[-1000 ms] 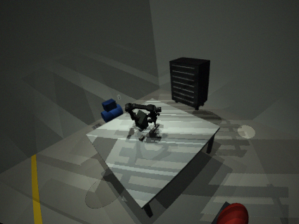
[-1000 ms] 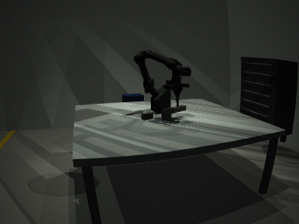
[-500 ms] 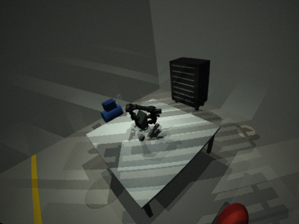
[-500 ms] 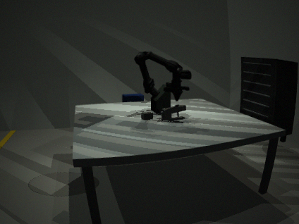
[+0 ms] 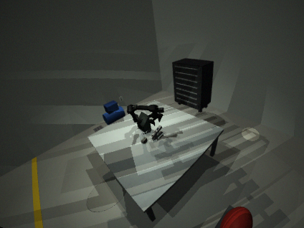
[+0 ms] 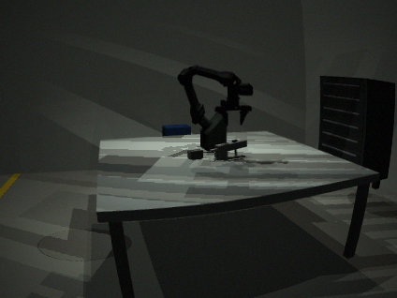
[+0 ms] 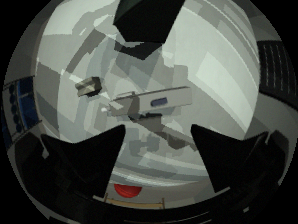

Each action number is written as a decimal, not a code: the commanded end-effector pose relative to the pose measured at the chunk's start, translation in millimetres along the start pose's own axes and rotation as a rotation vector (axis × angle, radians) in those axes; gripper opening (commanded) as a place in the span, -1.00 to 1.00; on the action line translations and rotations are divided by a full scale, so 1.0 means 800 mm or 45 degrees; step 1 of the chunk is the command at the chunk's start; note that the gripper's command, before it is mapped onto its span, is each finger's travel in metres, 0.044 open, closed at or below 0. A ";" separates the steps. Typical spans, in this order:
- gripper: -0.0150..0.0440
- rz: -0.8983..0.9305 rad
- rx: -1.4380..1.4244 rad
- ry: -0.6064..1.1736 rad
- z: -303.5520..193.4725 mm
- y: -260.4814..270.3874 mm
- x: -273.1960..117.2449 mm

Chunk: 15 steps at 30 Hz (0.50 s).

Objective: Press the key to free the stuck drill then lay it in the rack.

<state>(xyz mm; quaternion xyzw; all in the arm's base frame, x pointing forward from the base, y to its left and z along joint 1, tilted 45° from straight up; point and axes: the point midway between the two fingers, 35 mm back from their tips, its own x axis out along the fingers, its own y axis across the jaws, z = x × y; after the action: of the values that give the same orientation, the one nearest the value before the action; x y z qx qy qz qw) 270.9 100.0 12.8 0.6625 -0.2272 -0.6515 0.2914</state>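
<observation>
A long pale bar (image 5: 157, 133) (image 6: 236, 144) (image 7: 175, 97) with a small bluish slot in its side stands raised and tilted above the table (image 5: 143, 193) (image 6: 140, 197). A short dark part (image 7: 147, 118) shows beside its lower edge in the wrist view. I cannot tell which of these is the key and which is the drill. A small grooved block (image 5: 144, 140) (image 6: 195, 154) (image 7: 89, 86), perhaps the rack, sits apart, near the bar's left end. My gripper (image 5: 156, 122) (image 6: 234, 123) (image 7: 158, 128) is wide open and empty. It hangs above the bar, touching nothing.
A dark drawer cabinet (image 5: 186, 84) (image 6: 342, 122) stands behind the table at the right. Blue objects (image 5: 113, 115) (image 6: 176, 130) are beyond the table's far left side. A red rounded object (image 5: 238, 219) (image 7: 128, 190) is off the table. Striped shadows blur small parts.
</observation>
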 end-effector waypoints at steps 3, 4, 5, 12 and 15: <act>1.00 -0.001 0.737 -0.025 -0.022 0.083 0.057; 1.00 0.003 0.892 -0.024 -0.024 0.099 0.067; 1.00 0.009 1.048 -0.021 -0.025 0.114 0.078; 1.00 0.060 1.753 0.008 -0.020 0.179 0.124; 1.00 0.060 1.753 0.008 -0.020 0.179 0.124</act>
<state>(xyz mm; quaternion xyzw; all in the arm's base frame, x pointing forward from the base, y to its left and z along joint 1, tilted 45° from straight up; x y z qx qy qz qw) 304.3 -70.3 38.3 0.6928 -0.5996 -0.3609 -0.1740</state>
